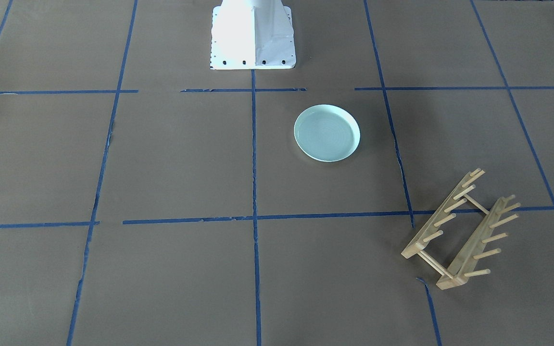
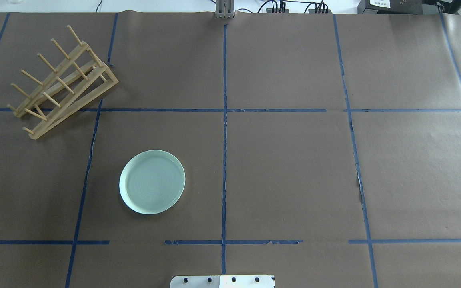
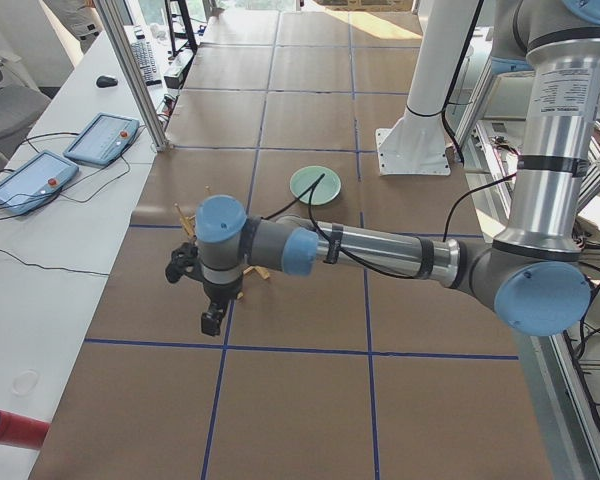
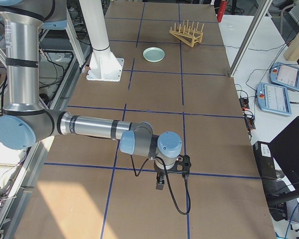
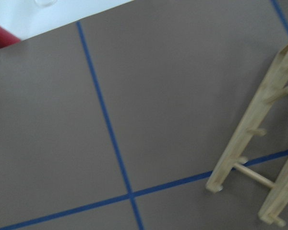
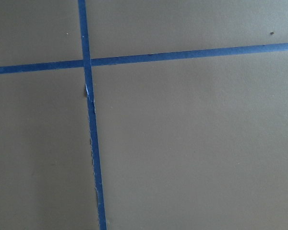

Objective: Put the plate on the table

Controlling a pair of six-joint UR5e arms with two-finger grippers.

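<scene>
The pale mint-green plate (image 1: 327, 133) lies flat on the brown paper table (image 1: 176, 158), left of the centre line in the overhead view (image 2: 152, 182). It also shows in the side views (image 3: 314, 184) (image 4: 153, 54). Nothing touches it. My left gripper (image 3: 212, 320) shows only in the exterior left view, hanging over the table near the wooden rack, far from the plate; it is open. My right gripper (image 4: 160, 183) shows only in the exterior right view, over bare table at the opposite end; it is open too.
An empty light wooden peg rack (image 2: 62, 80) stands at the far left corner, and it also shows in the left wrist view (image 5: 259, 129). The foot plate of a white post is at the near edge. Teach pendants (image 3: 100, 137) lie on the side bench.
</scene>
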